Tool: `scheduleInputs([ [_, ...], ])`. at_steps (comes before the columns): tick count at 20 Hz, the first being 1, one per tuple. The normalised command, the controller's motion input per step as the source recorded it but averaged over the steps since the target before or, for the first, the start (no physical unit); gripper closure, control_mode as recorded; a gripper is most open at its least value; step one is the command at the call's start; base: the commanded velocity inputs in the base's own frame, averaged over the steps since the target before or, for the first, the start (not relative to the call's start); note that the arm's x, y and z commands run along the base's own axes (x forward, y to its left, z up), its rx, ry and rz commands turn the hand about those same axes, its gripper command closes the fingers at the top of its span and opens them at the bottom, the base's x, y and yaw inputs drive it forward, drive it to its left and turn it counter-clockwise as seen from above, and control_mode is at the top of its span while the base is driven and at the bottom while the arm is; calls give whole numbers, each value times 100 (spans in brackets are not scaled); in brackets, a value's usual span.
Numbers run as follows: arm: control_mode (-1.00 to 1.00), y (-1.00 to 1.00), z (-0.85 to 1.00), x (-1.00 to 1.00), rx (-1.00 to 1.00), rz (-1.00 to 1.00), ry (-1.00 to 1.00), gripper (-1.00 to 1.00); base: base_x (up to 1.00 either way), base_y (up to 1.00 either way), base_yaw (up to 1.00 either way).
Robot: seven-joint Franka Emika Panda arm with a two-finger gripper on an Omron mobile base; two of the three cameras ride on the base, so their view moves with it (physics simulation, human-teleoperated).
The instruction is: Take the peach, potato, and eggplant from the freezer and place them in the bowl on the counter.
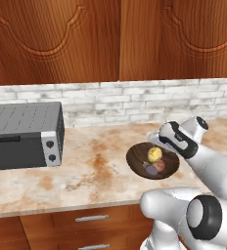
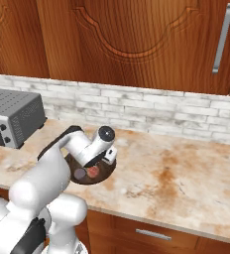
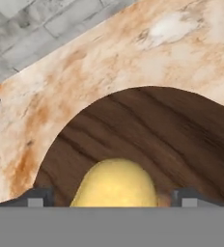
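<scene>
Bowl: shallow round dark brown wooden bowl (image 1: 136, 155) stands on the beige stone counter with rust-brown marbling (image 1: 86, 171), in front of the pale brick wall (image 1: 115, 100); its far rim is under the robot's hand.
Potato: small pale-yellow roundish potato (image 1: 154, 155) lies inside the bowl, toward the far side; in the hand view the potato (image 3: 116, 185) sits low in the middle, between the two dark finger tips (image 3: 36, 198), with a gap on each side.
Peach: small reddish-orange round peach (image 1: 159, 166) lies in the bowl, just in front of the potato; it seems to touch it, but I cannot tell for sure.
Eggplant: small dark purple rounded eggplant (image 1: 148, 169) lies in the bowl, just beside the peach, on its left in the left base view.
Gripper: white two-finger gripper (image 1: 158, 140) hangs just above the potato; its jaws stand wide apart, wider than the potato, and they grip nothing.
Counter: it runs over wooden drawers with silver bar handles (image 1: 92, 218); a dark grey box-shaped oven with two knobs (image 1: 25, 134) stands at the left, well apart from the bowl.
Cabinets: reddish-brown wooden cabinet doors (image 1: 56, 39) hang above the brick wall; one has a long silver handle (image 2: 223, 38).
</scene>
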Motion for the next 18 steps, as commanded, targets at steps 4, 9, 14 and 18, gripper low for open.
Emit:
scheduleInputs([
  [4, -100, 1, 32, -59, 0, 1, -25, -100, 0, 0, 0],
  [9, -100, 0, 62, -80, 0, 0, -17, -100, 0, 0, 0],
  [14, -100, 3, 51, -68, 0, 0, -11, -100, 0, 0, 0],
  [18, -100, 9, 56, -76, 0, 0, -22, -100, 0, 0, 0],
])
